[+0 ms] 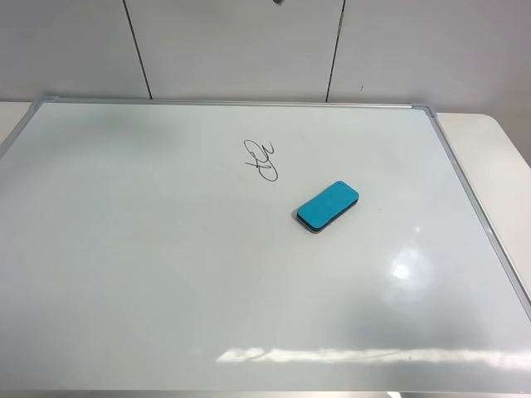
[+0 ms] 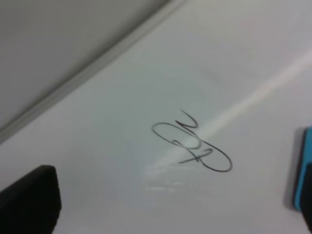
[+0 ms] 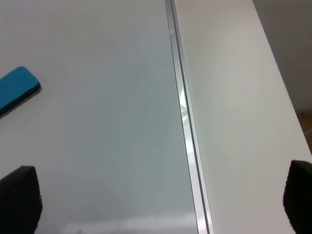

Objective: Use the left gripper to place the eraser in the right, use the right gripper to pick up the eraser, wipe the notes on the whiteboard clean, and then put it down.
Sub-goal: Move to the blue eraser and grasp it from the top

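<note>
Entry: both arms are out of the overhead view; only the wrist views show them.

Left end effector (image 2: pixel 163 212): one black finger (image 2: pixel 29 200) sits at the very margin of its view, on the right, and the other at the lower left. That spread reads as wide open. Nothing is held.

Right end effector (image 3: pixel 158 195): its fingers (image 3: pixel 19 197) stand at opposite margins of its view, fully apart and empty. It hangs above the whiteboard's right edge, where the silver frame (image 3: pixel 183 112) meets the bench (image 3: pixel 234 97).

Eraser (image 1: pixel 328 206): lies flat on the whiteboard (image 1: pixel 124 274), felt side down, somewhat right of the middle and skewed to the board's edges. It touches neither end effector.

Notes (image 1: pixel 262 160): unwiped, nearer the far edge, close to the eraser on its left but clearly apart from it.

Judgement: the eraser's spot on the right half looks like the hand-over position, inside my right arm's reach and clear of the scribble, so the ink is not smeared early. My right jaws standing wide suits a grab across the block's short sides. The skew calls for a wrist turn before I close. Risk: the glossy board may let the eraser slide under a lopsided pinch.
</note>
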{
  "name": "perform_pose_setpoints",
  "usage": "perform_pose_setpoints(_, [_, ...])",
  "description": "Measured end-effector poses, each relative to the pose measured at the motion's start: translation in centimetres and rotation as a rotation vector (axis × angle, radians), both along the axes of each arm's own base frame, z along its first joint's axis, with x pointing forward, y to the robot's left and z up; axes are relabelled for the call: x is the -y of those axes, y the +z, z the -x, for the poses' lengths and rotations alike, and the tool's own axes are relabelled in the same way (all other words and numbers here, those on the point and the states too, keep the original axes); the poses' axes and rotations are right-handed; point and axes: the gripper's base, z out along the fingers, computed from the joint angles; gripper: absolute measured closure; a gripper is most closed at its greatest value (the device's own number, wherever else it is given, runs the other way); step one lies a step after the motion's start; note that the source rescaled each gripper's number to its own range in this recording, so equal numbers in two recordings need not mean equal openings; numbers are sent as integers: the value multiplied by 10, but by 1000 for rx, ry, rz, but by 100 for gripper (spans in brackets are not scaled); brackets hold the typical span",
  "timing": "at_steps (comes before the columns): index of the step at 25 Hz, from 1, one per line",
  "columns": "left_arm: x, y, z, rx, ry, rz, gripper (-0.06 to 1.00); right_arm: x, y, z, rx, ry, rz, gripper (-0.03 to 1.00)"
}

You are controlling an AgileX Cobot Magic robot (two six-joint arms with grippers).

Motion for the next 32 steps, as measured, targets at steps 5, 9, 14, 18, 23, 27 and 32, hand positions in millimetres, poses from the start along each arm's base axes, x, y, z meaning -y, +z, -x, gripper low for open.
perform_pose_setpoints(5, [-82, 37, 18, 51, 108, -19, -5, 0, 0, 0, 0, 0, 0, -3])
perform_pose_setpoints(9, [-147, 31, 47, -2, 236, -65, -5, 0, 0, 0, 0, 0, 0, -3])
perform_pose_setpoints(14, [-219, 21, 100, -41, 421, -90, -5, 0, 0, 0, 0, 0, 0, -3])
perform_pose_setpoints(18, [-272, 39, 166, 69, 635, -93, -5, 0, 0, 0, 0, 0, 0, -3])
perform_pose_setpoints(23, [-287, 80, 275, 385, 808, -32, -5, 0, 0, 0, 0, 0, 0, -3])
perform_pose_setpoints(27, [-285, 89, 340, 565, 853, 39, -5, 0, 0, 0, 0, 0, 0, -3])
perform_pose_setpoints(32, [-282, 80, 400, 710, 875, 133, -5, 0, 0, 0, 0, 0, 0, -3])
